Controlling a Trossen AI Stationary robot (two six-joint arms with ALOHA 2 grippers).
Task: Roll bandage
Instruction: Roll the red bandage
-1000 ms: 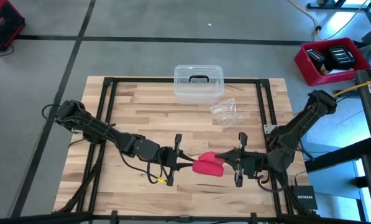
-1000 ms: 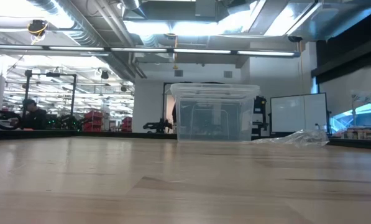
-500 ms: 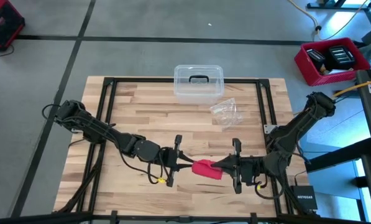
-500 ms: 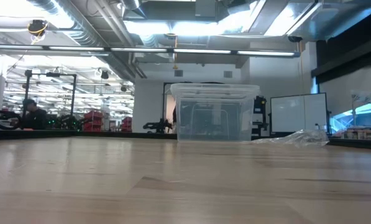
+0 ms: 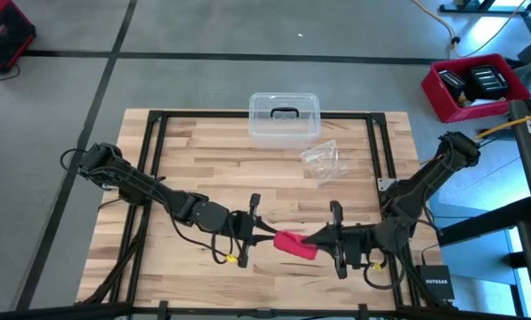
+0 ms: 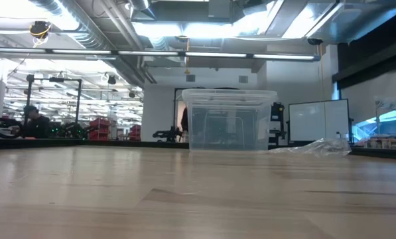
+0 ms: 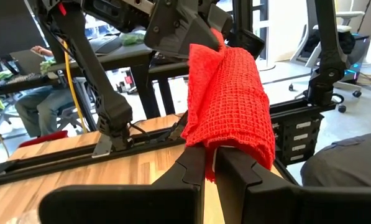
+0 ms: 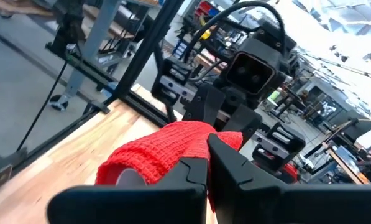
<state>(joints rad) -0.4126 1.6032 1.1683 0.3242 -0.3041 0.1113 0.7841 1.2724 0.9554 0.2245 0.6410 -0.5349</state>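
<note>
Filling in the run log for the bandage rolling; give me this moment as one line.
left gripper: shut on bandage | right gripper: shut on bandage | bandage: bunched, held between both near table's front edge

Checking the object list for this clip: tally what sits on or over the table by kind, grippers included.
Red bandage: 1, held between both grippers
Clear plastic box with dark handle: 1
Crinkled clear wrapper: 1
Grippers: 2, left gripper and right gripper, each shut on the bandage
Total: 5
</note>
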